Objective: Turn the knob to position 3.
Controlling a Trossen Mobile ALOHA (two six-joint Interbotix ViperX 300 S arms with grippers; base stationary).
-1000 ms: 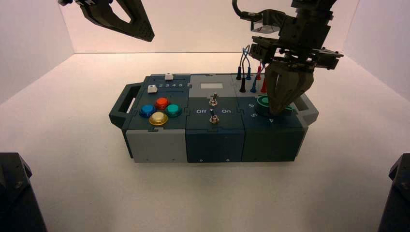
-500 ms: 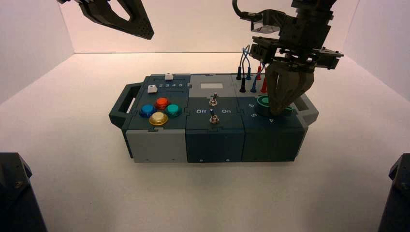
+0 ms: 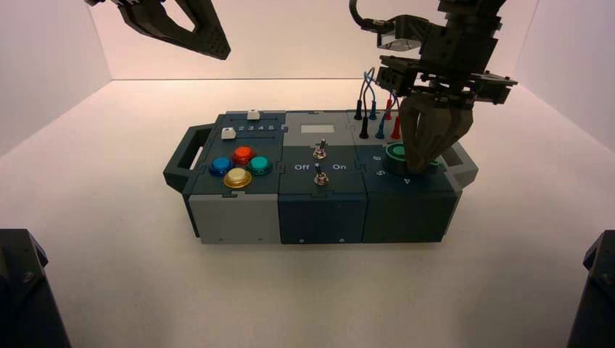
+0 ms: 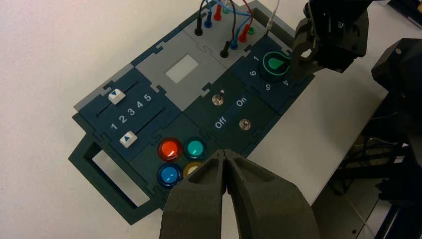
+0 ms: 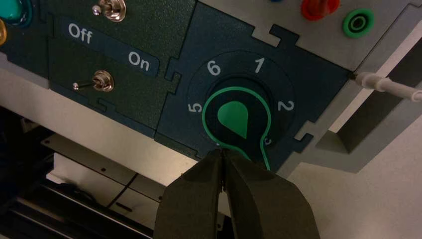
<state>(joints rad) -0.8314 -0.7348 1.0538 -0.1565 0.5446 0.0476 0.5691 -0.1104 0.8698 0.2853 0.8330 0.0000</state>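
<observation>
Dark round knob with green teardrop pointer: right end of dark teal box, centre-right of high view. Right gripper: descending vertically from upper right, fingers closed, tips at knob's rim. Left gripper: closed, raised upper left.

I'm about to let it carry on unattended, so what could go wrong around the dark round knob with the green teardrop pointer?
1. The right gripper, fingers shut, sits at the dark round knob with the green teardrop pointer, whose tip is near the white 3; another nudge could overshoot.
2. Shut fingers only push, so they may slip off.
The left gripper hangs parked, shut.
</observation>
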